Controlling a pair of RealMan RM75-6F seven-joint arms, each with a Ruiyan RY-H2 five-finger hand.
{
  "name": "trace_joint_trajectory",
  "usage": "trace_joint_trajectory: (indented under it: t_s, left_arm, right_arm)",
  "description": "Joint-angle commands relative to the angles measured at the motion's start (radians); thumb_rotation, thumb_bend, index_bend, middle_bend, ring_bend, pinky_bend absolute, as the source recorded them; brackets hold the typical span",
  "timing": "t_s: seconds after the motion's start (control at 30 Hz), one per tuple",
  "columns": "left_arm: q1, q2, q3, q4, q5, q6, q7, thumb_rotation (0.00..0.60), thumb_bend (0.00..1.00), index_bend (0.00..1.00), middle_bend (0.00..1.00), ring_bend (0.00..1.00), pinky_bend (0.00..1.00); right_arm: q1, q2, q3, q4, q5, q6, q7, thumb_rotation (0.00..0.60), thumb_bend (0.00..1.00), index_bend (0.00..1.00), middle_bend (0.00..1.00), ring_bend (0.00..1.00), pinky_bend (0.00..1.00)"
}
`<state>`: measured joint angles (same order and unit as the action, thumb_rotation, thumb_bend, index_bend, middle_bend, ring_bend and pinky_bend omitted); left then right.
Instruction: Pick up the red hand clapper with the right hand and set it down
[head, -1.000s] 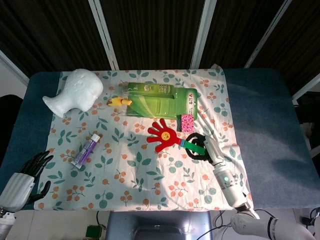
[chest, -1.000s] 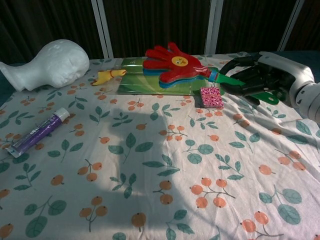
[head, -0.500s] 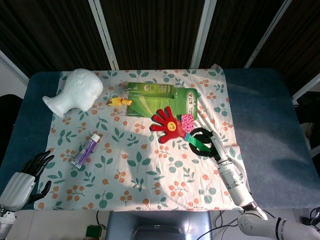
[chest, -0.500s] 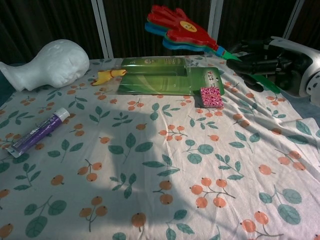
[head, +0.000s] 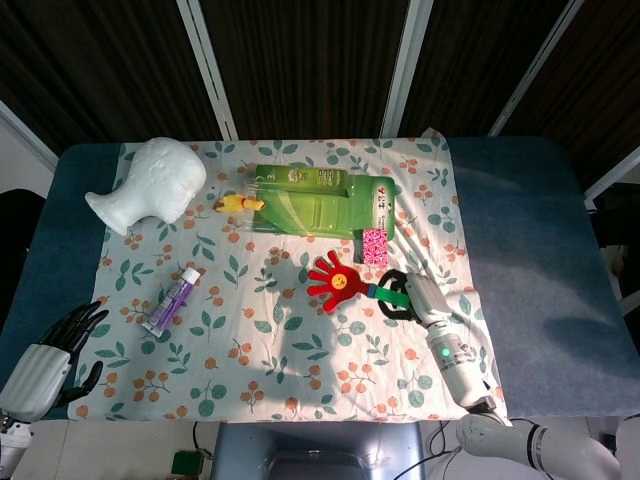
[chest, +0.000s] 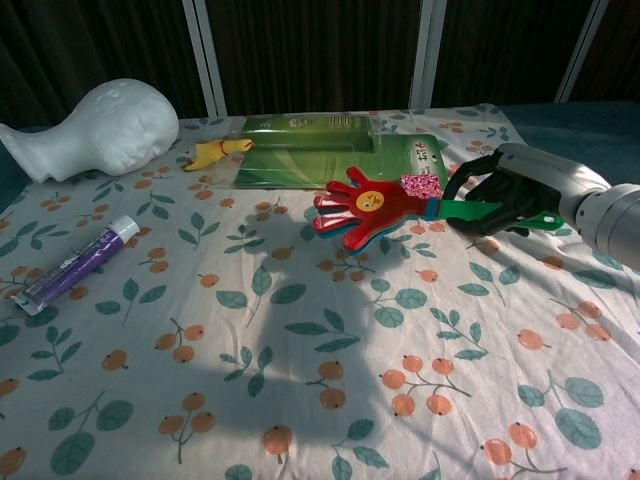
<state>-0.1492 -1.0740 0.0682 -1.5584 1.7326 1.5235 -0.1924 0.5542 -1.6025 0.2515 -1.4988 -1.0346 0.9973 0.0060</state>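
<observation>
**Item: red hand clapper, held by its handle over the cloth**

Object: red hand clapper (chest: 366, 206), palm-shaped, with a yellow face disc and a green handle. Position: near the middle-right of the floral tablecloth (chest: 300, 340), in front of the green package (chest: 335, 160) and just beside the small pink patterned block (chest: 420, 183). Whether the palm end touches the cloth cannot be told; its shadow lies apart from it, off to the left.

Holder: right hand (chest: 500, 190), dark fingers clamped round the green handle.

Idle: left hand (head: 55, 350), at the near left table edge, fingers apart, holding nothing.

Others present: white foam head (head: 150, 185), purple tube (head: 172, 301), small yellow toy (head: 238, 204).

Risk, judged: the long paddle hangs far out from the grip, so it may pivot or slip as the fingers loosen. Lowering it here could also nudge the pink block or land it partly on the package edge.
</observation>
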Motion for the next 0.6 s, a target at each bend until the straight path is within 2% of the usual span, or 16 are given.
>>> trace_joint_trajectory:
  t_s: [0.03, 0.17, 0.27, 0.3, 0.37, 0.43, 0.5, 0.6]
  left_arm:
    - [-0.001, -0.002, 0.0, 0.001, 0.001, -0.002, 0.002, 0.6, 0.49, 0.0, 0.0, 0.0, 0.17]
    - [-0.002, -0.002, 0.002, -0.001, 0.0, -0.005, 0.005, 0.6, 0.49, 0.0, 0.0, 0.0, 0.17]
    - [0.0, -0.001, 0.0, -0.001, -0.002, 0.0, 0.003, 0.6, 0.49, 0.0, 0.0, 0.0, 0.17]
    - [0.001, 0.0, 0.0, -0.001, -0.002, 0.001, 0.001, 0.6, 0.49, 0.0, 0.0, 0.0, 0.17]
    - [0.001, 0.001, 0.0, -0.001, -0.003, 0.001, 0.0, 0.6, 0.49, 0.0, 0.0, 0.0, 0.18]
    - [0.002, 0.002, 0.001, -0.002, -0.002, 0.001, -0.001, 0.6, 0.49, 0.0, 0.0, 0.0, 0.17]
    - [0.002, 0.003, 0.002, -0.002, 0.0, 0.002, -0.002, 0.6, 0.49, 0.0, 0.0, 0.0, 0.18]
    - [0.002, 0.004, 0.003, -0.002, 0.002, 0.004, -0.003, 0.6, 0.49, 0.0, 0.0, 0.0, 0.17]
  right_arm:
    - [0.009, -0.02, -0.016, 0.016, 0.014, -0.011, 0.001, 0.6, 0.62, 1.0, 0.87, 0.85, 0.89]
    - [0.007, -0.045, -0.026, 0.044, -0.008, -0.016, 0.025, 0.6, 0.62, 0.92, 0.86, 0.79, 0.84]
    - [0.007, -0.058, -0.037, 0.069, -0.037, -0.014, 0.035, 0.6, 0.62, 0.66, 0.73, 0.63, 0.66]
    - [0.009, -0.056, -0.043, 0.075, -0.04, -0.022, 0.028, 0.6, 0.62, 0.52, 0.63, 0.53, 0.54]
    - [0.012, -0.048, -0.046, 0.073, -0.036, -0.036, 0.016, 0.6, 0.55, 0.25, 0.43, 0.3, 0.27]
    - [0.018, -0.031, -0.047, 0.062, -0.023, -0.05, -0.009, 0.6, 0.44, 0.1, 0.29, 0.16, 0.12]
    - [0.023, -0.006, -0.052, 0.038, 0.003, -0.069, -0.048, 0.6, 0.36, 0.03, 0.21, 0.08, 0.05]
    - [0.031, 0.043, -0.062, -0.014, 0.045, -0.086, -0.121, 0.6, 0.29, 0.0, 0.13, 0.01, 0.0]
